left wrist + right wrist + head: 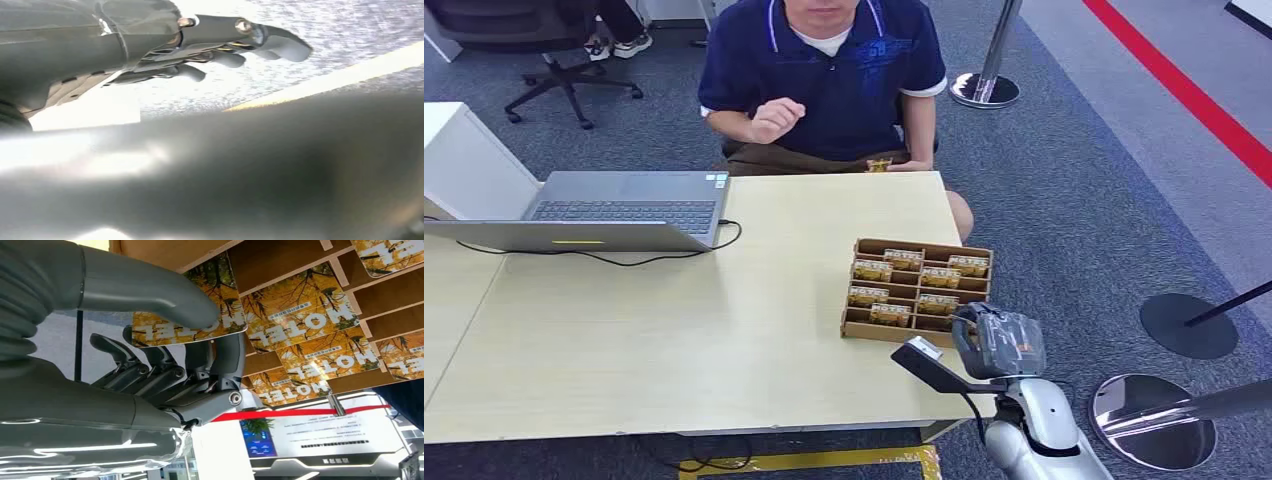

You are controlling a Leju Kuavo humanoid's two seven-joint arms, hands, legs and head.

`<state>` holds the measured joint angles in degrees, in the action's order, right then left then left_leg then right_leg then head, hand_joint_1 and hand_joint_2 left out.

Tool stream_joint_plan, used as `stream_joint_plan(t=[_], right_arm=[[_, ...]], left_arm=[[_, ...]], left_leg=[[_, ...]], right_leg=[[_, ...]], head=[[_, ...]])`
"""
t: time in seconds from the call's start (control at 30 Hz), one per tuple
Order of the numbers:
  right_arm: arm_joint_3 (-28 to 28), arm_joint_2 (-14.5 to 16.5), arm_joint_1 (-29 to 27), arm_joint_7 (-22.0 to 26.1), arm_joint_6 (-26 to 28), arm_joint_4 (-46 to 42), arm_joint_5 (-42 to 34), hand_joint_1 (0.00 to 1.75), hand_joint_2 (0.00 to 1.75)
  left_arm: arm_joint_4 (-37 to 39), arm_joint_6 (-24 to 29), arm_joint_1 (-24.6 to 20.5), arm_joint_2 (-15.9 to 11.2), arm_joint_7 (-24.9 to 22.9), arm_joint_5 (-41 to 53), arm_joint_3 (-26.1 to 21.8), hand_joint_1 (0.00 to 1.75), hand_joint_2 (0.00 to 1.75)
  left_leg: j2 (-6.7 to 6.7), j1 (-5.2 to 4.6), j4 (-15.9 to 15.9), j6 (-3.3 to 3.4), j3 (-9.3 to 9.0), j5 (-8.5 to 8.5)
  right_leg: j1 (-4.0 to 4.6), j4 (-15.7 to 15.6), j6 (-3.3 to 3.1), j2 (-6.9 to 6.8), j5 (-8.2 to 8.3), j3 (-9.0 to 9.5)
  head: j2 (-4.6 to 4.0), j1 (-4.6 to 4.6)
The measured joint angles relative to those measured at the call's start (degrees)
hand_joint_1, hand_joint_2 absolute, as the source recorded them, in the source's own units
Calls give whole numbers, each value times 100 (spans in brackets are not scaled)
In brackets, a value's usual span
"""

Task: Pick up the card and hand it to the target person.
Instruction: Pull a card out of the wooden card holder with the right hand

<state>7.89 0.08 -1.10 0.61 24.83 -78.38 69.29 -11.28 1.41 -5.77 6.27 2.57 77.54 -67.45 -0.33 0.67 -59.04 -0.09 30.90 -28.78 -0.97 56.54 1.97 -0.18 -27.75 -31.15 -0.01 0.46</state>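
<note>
A brown cardboard box with several yellow HOTEL cards in its slots stands at the table's right side. My right hand is at the box's near right corner. In the right wrist view its thumb and a finger pinch one yellow HOTEL card at the box's edge, with more cards in the slots beyond. The target person sits at the table's far side with one hand raised. My left hand hangs over carpet, fingers stretched and apart, holding nothing.
A grey laptop with a black cable sits at the table's far left, next to a white cabinet. Stanchion bases stand on the carpet to the right. A small yellow card lies by the person's other hand at the far edge.
</note>
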Motion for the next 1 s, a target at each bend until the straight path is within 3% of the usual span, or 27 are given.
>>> stream_joint_plan(t=[0.27, 0.57, 1.0], right_arm=[[0, 4, 0, 1, -6, -1, 7, 157, 175], [15, 10, -19, 218, -72, -77, -288, 157, 175], [30, -141, -82, 469, 102, -1076, -667, 157, 175]], left_arm=[[0, -37, 1, -8, 228, -29, 0, 0, 175], [0, -7, 2, -15, 146, -37, 0, 0, 175], [0, -3, 2, -17, 148, -77, -2, 0, 175]], left_leg=[[0, 0, 0, 0, 0, 0], [0, 0, 0, 0, 0, 0], [0, -1, 0, 0, 1, 0]], right_leg=[[0, 0, 0, 0, 0, 0], [0, 0, 0, 0, 0, 0], [-1, 0, 0, 0, 0, -1]], head=[[-1, 0], [1, 0], [0, 0]])
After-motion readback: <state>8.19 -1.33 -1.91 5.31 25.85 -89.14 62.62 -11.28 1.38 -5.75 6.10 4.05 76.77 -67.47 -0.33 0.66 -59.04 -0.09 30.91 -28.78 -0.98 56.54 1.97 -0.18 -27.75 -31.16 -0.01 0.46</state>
